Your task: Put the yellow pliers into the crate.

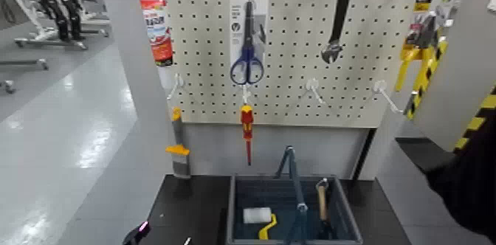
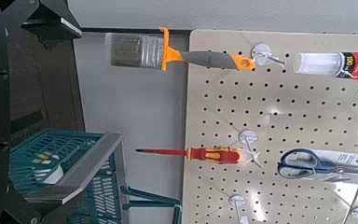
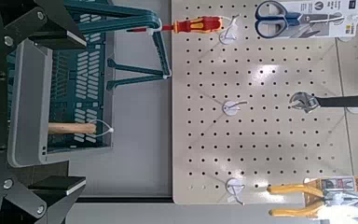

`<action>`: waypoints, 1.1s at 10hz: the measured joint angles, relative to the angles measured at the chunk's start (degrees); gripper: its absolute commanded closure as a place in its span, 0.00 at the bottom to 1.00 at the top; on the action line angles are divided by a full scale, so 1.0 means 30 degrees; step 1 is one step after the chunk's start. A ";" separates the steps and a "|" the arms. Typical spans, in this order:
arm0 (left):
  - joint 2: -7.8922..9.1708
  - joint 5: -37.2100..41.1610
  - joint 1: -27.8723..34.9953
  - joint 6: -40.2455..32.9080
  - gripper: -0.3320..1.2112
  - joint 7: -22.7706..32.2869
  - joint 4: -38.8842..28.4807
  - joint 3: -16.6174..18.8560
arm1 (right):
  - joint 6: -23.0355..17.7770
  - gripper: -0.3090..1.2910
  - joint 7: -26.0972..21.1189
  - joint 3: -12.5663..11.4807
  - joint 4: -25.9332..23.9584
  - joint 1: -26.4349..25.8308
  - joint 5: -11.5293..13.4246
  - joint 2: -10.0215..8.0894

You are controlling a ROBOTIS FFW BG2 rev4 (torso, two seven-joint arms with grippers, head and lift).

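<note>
Yellow pliers (image 1: pixel 421 45) hang at the pegboard's (image 1: pixel 284 49) right end, lower edge cropped in the right wrist view; right tool (image 3: pixel 63 114), before the board, gapes wide; left tool (image 1: pixel 162 237), mostly cut off, waits low

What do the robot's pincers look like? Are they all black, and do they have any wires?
The right pincer has two chunky, dark, blocky fingers with straight edges and little round silver screws. The left pincer is dark and blocky too, beside a dark plate with small round holes. No wires or writing show that I can make out.
</note>
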 measured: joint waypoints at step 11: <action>0.0092 -0.0029 -0.0558 0.0032 0.30 -0.0097 0.0398 -0.0314 | 0.1762 0.35 0.1287 -0.3166 -0.2171 -0.0457 0.0003 0.0189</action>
